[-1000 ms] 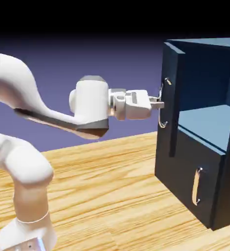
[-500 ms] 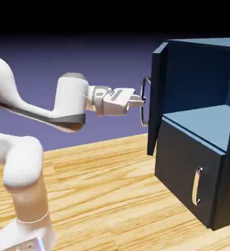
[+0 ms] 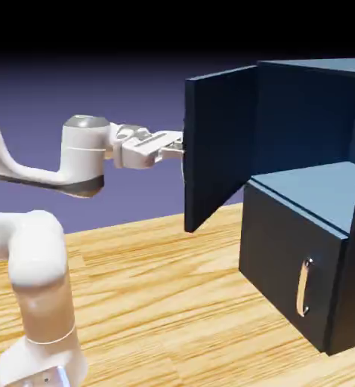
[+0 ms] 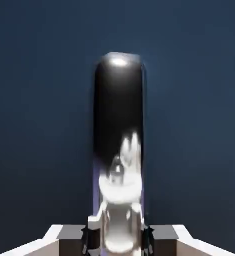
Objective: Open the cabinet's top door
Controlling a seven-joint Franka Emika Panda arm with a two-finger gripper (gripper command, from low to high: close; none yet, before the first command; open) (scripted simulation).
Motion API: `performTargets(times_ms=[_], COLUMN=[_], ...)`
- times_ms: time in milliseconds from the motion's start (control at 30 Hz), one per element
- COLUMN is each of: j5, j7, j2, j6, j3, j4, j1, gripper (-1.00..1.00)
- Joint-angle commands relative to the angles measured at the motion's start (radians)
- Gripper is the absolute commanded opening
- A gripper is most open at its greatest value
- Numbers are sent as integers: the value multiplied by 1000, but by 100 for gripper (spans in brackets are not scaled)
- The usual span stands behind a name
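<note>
Cabinet (image 3: 316, 219) on the wooden table (image 3: 173, 302), its top door (image 3: 218, 147) swung wide open with the gripper (image 3: 177, 148) clamped on its handle.

Dark navy and boxy, the cabinet fills the right of the exterior view; its upper compartment is exposed, with a lighter blue shelf (image 3: 316, 189) showing inside. The top door stands out toward the left, inner face to the camera, hinged at the cabinet's upper front. Below the shelf, the lower door (image 3: 286, 264) is shut, and its short silver handle (image 3: 304, 287) stands vertical. The white arm (image 3: 37, 249) reaches level from the left, fingers meeting the door's outer side. In the hand view the silver bar handle (image 4: 119, 150) runs up the middle against the navy panel, gripped between the two grey finger tips (image 4: 92, 235) at the bottom edge.
</note>
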Motion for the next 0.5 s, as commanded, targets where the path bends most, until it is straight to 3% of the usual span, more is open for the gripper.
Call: performTargets(times_ms=[0, 467], j5=[40, 420], j7=[-5, -11], j2=[10, 199], j6=[-45, -610], j3=[36, 532], j4=[18, 455], j1=[1, -281], gripper=[-100, -100])
